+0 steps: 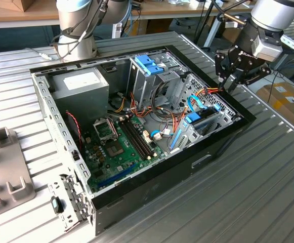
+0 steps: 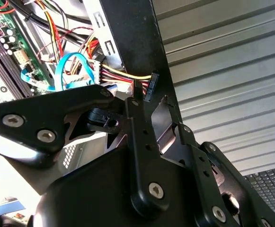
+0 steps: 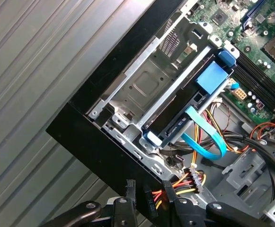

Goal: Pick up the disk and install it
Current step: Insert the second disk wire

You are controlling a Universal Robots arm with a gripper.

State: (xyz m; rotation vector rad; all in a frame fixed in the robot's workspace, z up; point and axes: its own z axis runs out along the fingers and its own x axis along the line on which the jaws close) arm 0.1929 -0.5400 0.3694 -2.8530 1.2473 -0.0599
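My gripper (image 1: pixel 231 81) hangs over the case's (image 1: pixel 222 139) black rim, jaws part open around a black power connector (image 2: pixel 148 88); the disk (image 3: pixel 184 116) lies inside the case, long axis at right angles to that rim.

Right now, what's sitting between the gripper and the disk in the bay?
In the first wrist view, the gripper hangs by the case's edge, the disk is in its bay, and between them lie a blue flat cable and a red-yellow wire bundle.
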